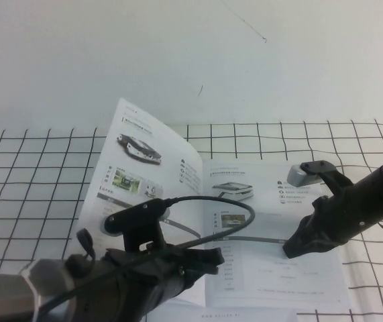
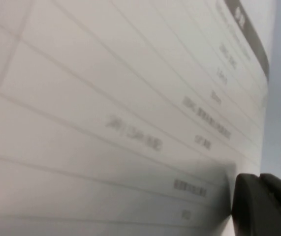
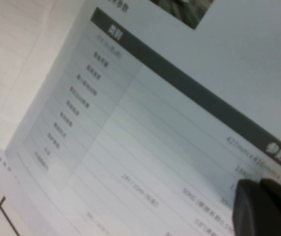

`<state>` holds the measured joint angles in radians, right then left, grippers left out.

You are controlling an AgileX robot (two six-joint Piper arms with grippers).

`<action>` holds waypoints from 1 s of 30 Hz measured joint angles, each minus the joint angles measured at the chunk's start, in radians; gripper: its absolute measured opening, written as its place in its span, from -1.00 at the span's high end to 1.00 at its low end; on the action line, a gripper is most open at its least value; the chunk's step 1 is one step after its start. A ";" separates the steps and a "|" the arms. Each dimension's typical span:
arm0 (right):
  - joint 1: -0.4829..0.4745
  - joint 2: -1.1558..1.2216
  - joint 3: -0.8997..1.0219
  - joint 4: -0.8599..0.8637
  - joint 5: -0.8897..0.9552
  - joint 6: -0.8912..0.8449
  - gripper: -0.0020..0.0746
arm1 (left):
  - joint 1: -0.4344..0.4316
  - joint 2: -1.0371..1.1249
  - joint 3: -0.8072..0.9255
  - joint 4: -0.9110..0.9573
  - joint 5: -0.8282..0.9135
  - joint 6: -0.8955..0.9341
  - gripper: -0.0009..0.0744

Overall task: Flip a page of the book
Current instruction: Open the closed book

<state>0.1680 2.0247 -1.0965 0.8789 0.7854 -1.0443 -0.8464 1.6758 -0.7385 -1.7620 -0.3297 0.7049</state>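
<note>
Nearest me, my left gripper (image 1: 201, 258) reaches low over the book (image 1: 271, 268), its dark matte fingers at the raised page (image 1: 137, 168); whether they pinch it I cannot tell. Beyond, my right gripper (image 1: 293, 249) presses its closed black tips onto the flat glossy right-hand sheet. Farther back, that thin white page curls upright above the black-gridded white table (image 1: 30, 168).

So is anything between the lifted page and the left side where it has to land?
Nothing visible: the page stands raised over the book, left gripper at its base, right gripper shut, pressing the right-hand sheet.
</note>
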 joint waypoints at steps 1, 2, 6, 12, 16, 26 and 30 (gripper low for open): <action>0.000 -0.002 0.000 -0.002 0.000 0.000 0.94 | 0.018 0.002 0.007 0.002 0.030 0.009 0.98; 0.000 -0.001 0.000 -0.004 0.000 0.002 0.94 | 0.038 0.006 0.014 0.004 0.064 0.020 0.98; 0.000 -0.002 0.000 -0.009 0.000 0.004 0.94 | 0.123 0.037 0.042 0.008 0.188 0.034 0.98; 0.000 -0.002 0.000 -0.009 0.000 0.004 0.94 | 0.202 0.049 0.068 0.014 0.338 0.034 0.98; 0.000 -0.002 0.000 -0.009 0.000 0.005 0.94 | 0.204 0.032 0.069 0.014 0.338 0.117 0.99; 0.000 -0.036 0.002 -0.047 0.002 0.007 0.94 | 0.199 -0.132 0.089 0.016 0.237 0.306 0.98; 0.000 -0.112 0.004 -0.057 0.002 0.007 0.94 | 0.199 -0.162 0.089 0.016 0.221 0.325 0.98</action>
<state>0.1680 1.9124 -1.0927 0.8214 0.7875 -1.0368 -0.6471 1.5141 -0.6492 -1.7462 -0.1087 1.0301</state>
